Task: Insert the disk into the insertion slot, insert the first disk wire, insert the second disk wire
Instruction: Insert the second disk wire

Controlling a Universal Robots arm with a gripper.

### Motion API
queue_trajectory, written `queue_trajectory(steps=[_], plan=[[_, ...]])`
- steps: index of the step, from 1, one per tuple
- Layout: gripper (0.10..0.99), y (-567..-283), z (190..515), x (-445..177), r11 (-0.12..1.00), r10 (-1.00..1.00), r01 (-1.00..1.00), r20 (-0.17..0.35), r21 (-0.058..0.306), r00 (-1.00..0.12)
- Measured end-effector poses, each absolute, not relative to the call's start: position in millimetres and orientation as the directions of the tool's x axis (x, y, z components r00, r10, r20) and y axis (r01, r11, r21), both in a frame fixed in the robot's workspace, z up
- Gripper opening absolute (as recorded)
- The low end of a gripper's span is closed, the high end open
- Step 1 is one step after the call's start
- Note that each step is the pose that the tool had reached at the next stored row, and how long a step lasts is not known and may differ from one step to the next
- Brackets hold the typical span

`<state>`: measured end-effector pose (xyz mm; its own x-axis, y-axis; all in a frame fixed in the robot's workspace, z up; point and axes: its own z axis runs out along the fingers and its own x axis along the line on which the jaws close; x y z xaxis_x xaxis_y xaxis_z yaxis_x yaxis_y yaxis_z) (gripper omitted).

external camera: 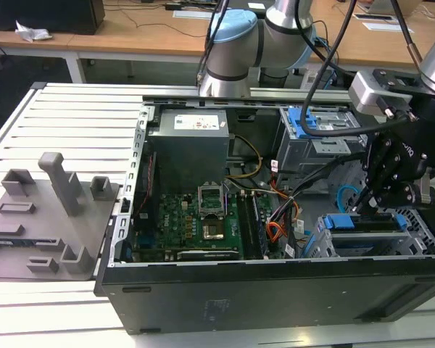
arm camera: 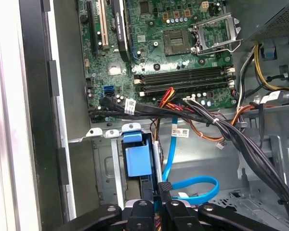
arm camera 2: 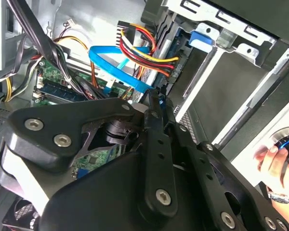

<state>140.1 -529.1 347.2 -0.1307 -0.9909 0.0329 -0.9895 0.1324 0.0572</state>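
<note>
Clearly the disk [external camera: 348, 222] is already home: in the exterior view its blue carrier sits level inside the insertion slot [external camera: 326, 246], the perforated cage in the case's near corner on the exterior view's right. In the first wrist view the carrier's blue end [arm camera: 137, 161] faces me from the bay, just beside the gripper.

So I judge the step in hand to be the first disk wire. The blue data wire [arm camera: 197, 185] loops across the case floor and rises to a black plug [arm camera: 164, 186] right at my fingertips. To do this well I want the plug square to the drive's rear socket, its key turned the right way. I would push straight along the socket's axis without rocking and leave the loop slack so it does not drag the plug sideways. I cannot see the socket itself, so alignment is by feel and by the carrier's edge.

My gripper [arm camera: 159, 204] hangs low over the cage in the exterior view [external camera: 373, 203]. Its fingers are narrow, nearly together, and appear to pinch that black plug. In the second wrist view the tips [arm camera 2: 156, 98] sit just below the blue wire [arm camera 2: 113, 65], with the red, yellow and black power bundle [arm camera 2: 144, 45] close behind.

A person's hand [arm camera 2: 279, 161] rests outside the case.
</note>
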Motion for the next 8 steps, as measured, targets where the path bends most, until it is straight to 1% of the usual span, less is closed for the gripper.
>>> queue_trajectory(steps=[8], plan=[[0.161, -532.2, 344.1, 144.4, 0.133, -0.991, -0.99, 0.033, 0.057, -0.131]])
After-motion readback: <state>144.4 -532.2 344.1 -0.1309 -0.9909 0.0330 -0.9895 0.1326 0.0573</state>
